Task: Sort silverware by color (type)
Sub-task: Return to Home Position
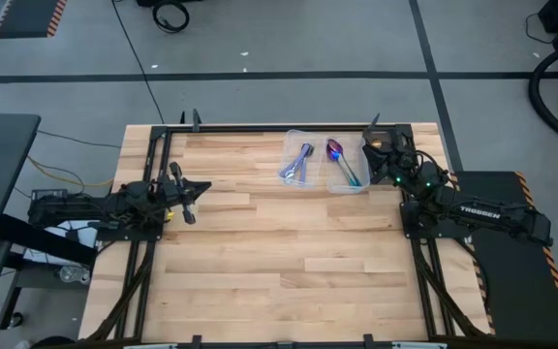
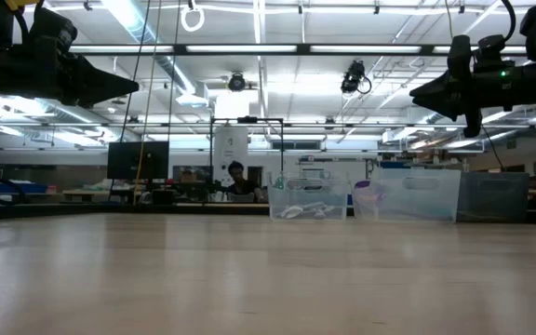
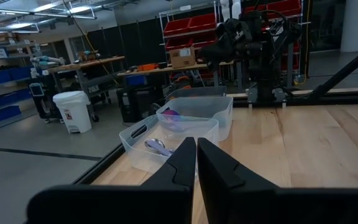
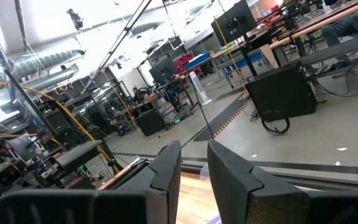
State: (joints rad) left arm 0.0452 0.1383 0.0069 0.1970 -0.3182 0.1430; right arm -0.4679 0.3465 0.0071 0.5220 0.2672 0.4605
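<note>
Apparently finished: silver spoons (image 1: pixel 296 167) lie in one clear bin (image 1: pixel 303 133), purple spoons (image 1: pixel 343 161) in the neighbouring bin (image 1: pixel 349 190), none on the tabletop (image 1: pixel 260 262), left end effector (image 3: pixel 196 146) pressed together, right end effector (image 4: pixel 194 149) slightly spread.

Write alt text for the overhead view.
Two clear bins sit side by side at the far edge of the wooden table, one holding silver utensils, the other purple-blue spoons. The left gripper hangs over the table's left side; the right gripper is by the right edge, next to the bins.
</note>
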